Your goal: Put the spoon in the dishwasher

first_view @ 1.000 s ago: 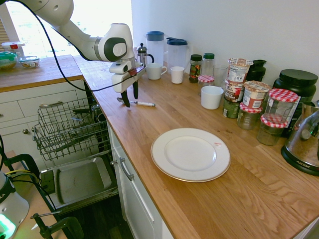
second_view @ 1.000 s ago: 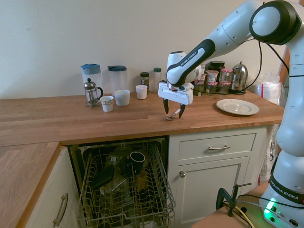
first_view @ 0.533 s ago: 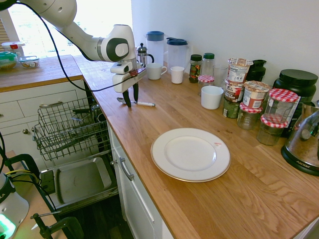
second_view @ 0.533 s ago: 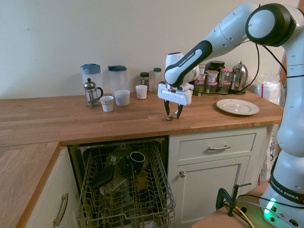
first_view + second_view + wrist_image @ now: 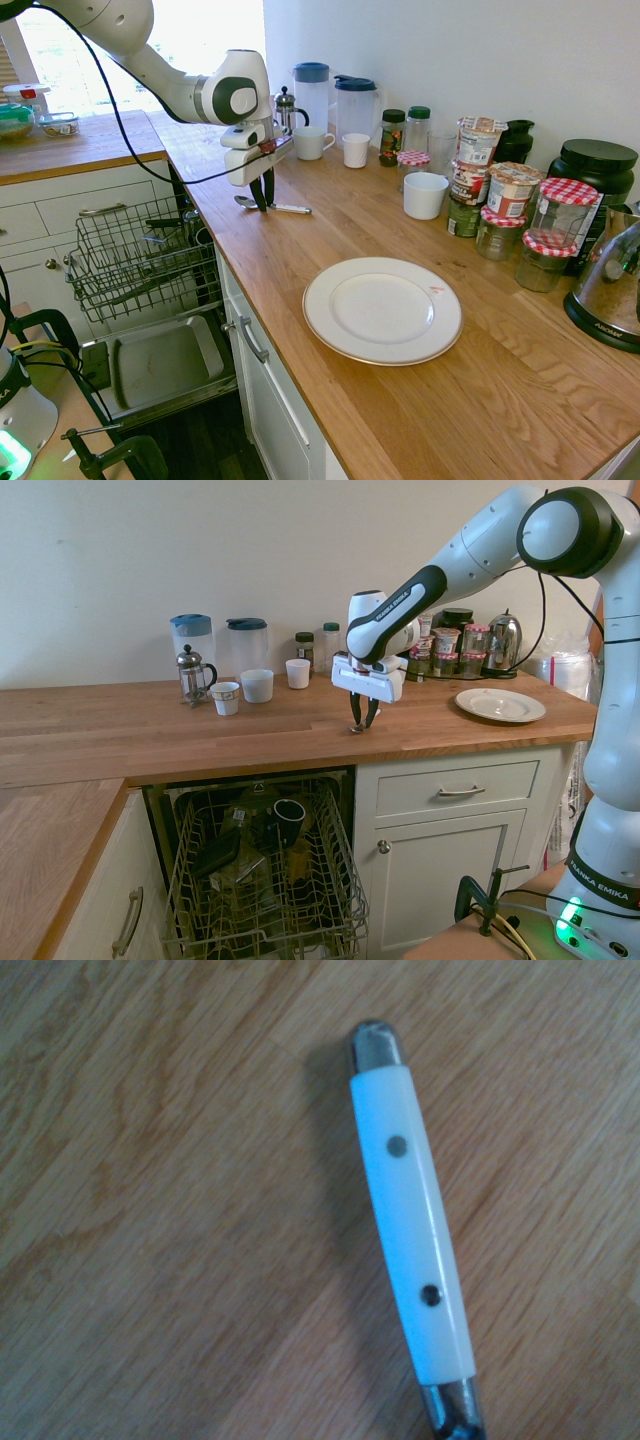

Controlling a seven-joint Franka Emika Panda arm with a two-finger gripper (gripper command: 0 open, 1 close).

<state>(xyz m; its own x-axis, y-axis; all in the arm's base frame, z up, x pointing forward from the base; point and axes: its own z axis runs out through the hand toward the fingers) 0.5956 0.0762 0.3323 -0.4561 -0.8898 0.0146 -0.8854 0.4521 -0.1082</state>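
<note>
First exterior view: A wood countertop [image 5: 420, 250] with visible grain runs from the upper left of the frame to the lower right. The spoon [image 5: 292, 209] lies on it, upper left of centre, with its bowl toward the left. The gripper [image 5: 264, 209] points down over the spoon, its fingers close together. A white plate [image 5: 383, 310] rests at the centre. Jars [image 5: 497, 233] and a kettle [image 5: 610, 285] stand along the pale wall [image 5: 450, 50] at the right; a bright window [image 5: 210, 55] occupies the upper left. The dishwasher [image 5: 165, 362] is at the lower left, door down, below its extended wire rack [image 5: 130, 262].

Second exterior view: The jaws are partly open, with a narrow gap between the fingertips, just right of centre. The spoon is between or just beside them; it appears not to be clamped, though the view is small. A French press [image 5: 192, 675] and white cups [image 5: 257, 686] stand at the upper left. The rack, at the lower centre, holds a dark mug [image 5: 289, 817]. A white cabinet [image 5: 450, 855] adjoins at the right.

Wrist view: A white handle section with two rivets and metal ends lies over diagonal wood grain.
</note>
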